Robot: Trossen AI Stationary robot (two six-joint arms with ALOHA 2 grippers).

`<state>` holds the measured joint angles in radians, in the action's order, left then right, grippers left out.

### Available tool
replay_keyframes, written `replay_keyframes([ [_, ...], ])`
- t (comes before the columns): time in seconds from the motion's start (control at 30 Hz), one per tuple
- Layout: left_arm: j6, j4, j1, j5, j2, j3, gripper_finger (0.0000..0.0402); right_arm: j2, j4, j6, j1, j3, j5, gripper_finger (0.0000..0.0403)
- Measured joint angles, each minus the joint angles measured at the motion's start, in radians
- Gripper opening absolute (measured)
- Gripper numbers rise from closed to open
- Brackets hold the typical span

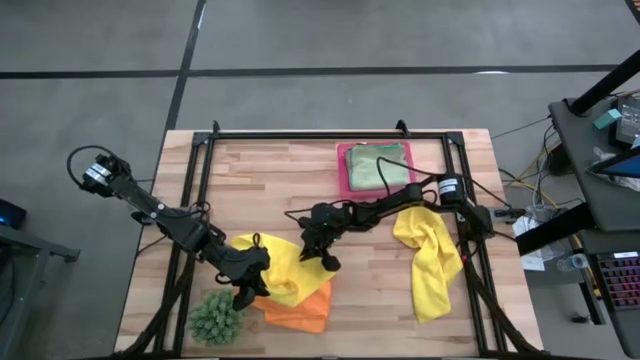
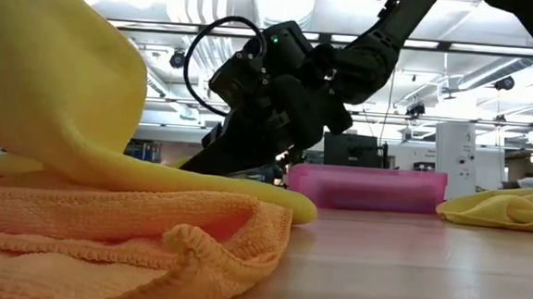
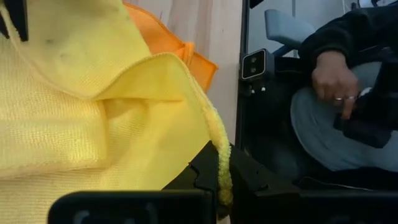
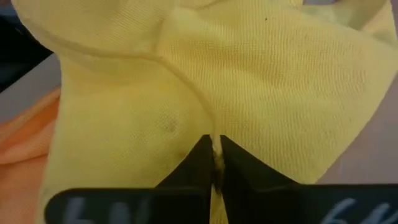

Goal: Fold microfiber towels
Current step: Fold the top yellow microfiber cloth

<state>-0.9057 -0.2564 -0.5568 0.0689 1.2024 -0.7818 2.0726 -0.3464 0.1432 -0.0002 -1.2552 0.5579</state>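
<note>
Microfiber towels were spread over the table: one yellow towel [image 1: 283,272] lay at about seven o'clock from the table's middle, overlapping an orange towel [image 1: 300,312], a second yellow towel [image 1: 430,262] trailed off at four o'clock, and a green towel [image 1: 380,166] sat in the pink tray [image 1: 343,172] at twelve. The step in hand looked like taking hold of the first yellow towel for a fold. The left gripper [image 1: 254,284] was pressed together on that towel's edge, and the right gripper [image 1: 322,256], at the towel's three o'clock side, had its fingers pinched on a thin fold of the same cloth. The next move probably called for both arms to lift and draw the cloth taut without dragging the orange towel beneath. Only the wrist views showed the pinches: the left wrist view had a hem between its fingers, the right wrist view a crease. The left wrist view also caught a person's hand [image 3: 333,79] beyond the table. The high view alone showed a spiky plant ball [image 1: 214,318] just beside the left gripper.
</note>
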Motion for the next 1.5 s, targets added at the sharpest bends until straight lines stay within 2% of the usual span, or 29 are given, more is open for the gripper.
replay_keyframes([
  [0.2, -0.028, -0.091, 0.000, -0.003, -0.041, -0.003, 0.0000, -0.125, 0.139, 0.069, -0.002, 0.008, -0.019, 0.0009],
  [0.3, -0.004, -0.141, 0.000, -0.045, -0.090, -0.003, 0.0000, -0.218, 0.256, 0.132, -0.002, 0.013, -0.105, 0.0009],
  [0.4, 0.049, -0.182, 0.001, -0.129, -0.158, -0.005, 0.0000, -0.318, 0.355, 0.200, -0.002, 0.015, -0.200, 0.0009],
  [0.63, 0.178, -0.207, 0.026, -0.428, -0.342, -0.013, 0.0000, -0.535, 0.448, 0.303, -0.020, 0.017, -0.328, 0.0009],
  [0.77, 0.276, -0.196, 0.072, -0.489, -0.406, -0.033, 0.0000, -0.636, 0.444, 0.309, -0.053, 0.006, -0.363, 0.0008],
  [0.87, 0.368, -0.195, 0.138, -0.494, -0.418, -0.066, 0.0000, -0.675, 0.445, 0.304, -0.084, -0.014, -0.409, 0.0008],
  [1.03, 0.503, -0.198, 0.285, -0.488, -0.420, -0.140, 0.0000, -0.678, 0.447, 0.305, -0.147, -0.069, -0.410, 0.0008],
  [1.23, 0.688, -0.204, 0.468, -0.329, -0.419, -0.228, 0.0000, -0.654, 0.453, 0.323, -0.223, -0.140, -0.410, 0.0008],
  [1.5, 0.900, -0.271, 0.725, -0.238, -0.374, -0.317, 0.0000, -0.655, 0.469, 0.347, -0.326, -0.222, -0.403, 0.0008],
])
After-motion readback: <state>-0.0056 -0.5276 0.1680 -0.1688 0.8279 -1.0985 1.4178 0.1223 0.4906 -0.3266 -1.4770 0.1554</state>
